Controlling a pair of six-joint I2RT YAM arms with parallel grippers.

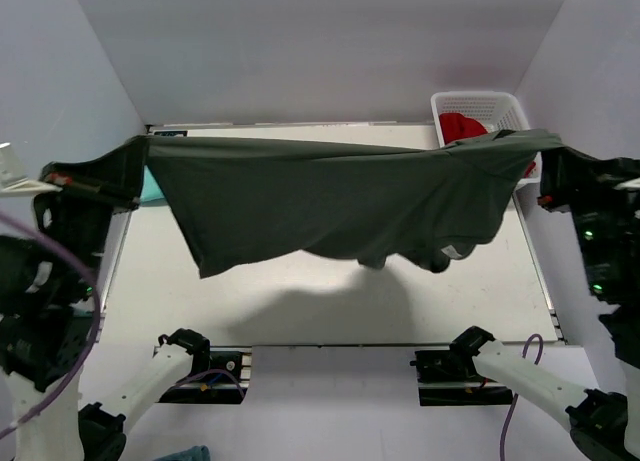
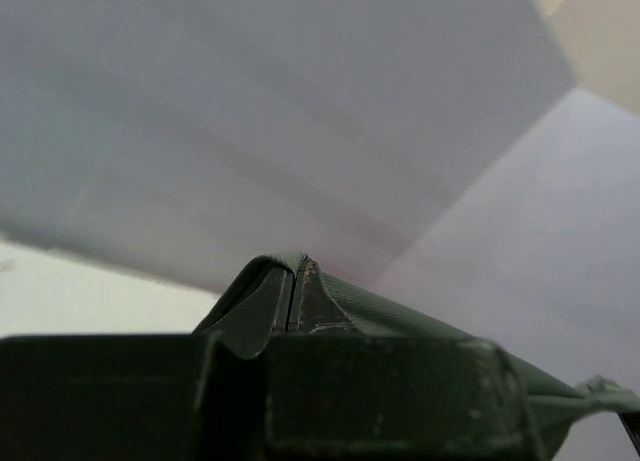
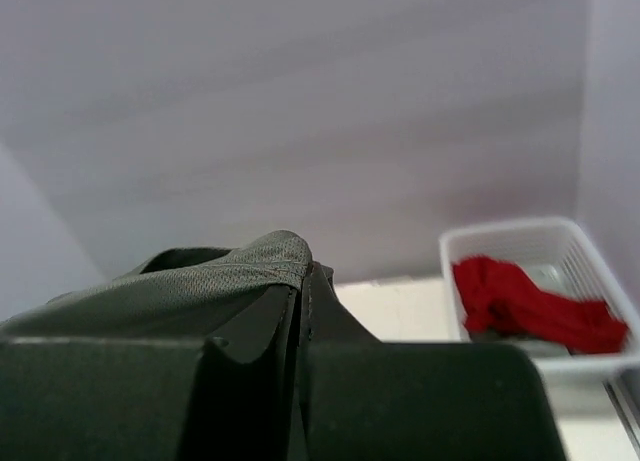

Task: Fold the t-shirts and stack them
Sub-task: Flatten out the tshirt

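The dark charcoal grey t-shirt [image 1: 330, 201] hangs stretched in the air across the table, held at both top corners, its lower edge sagging above the surface. My left gripper [image 1: 143, 153] is shut on its left corner; the cloth [image 2: 400, 311] wraps over the fingertips. My right gripper [image 1: 545, 146] is shut on its right corner; the cloth [image 3: 200, 281] drapes over the fingertips. A sliver of the mint-turquoise t-shirt [image 1: 152, 186] shows on the table at the far left, mostly hidden behind the grey shirt and left gripper.
A white basket [image 1: 500, 106] with a red cloth [image 1: 462, 126] in it stands at the back right; it also shows in the right wrist view [image 3: 520, 243]. White walls enclose the table on three sides. The arm bases sit at the near edge.
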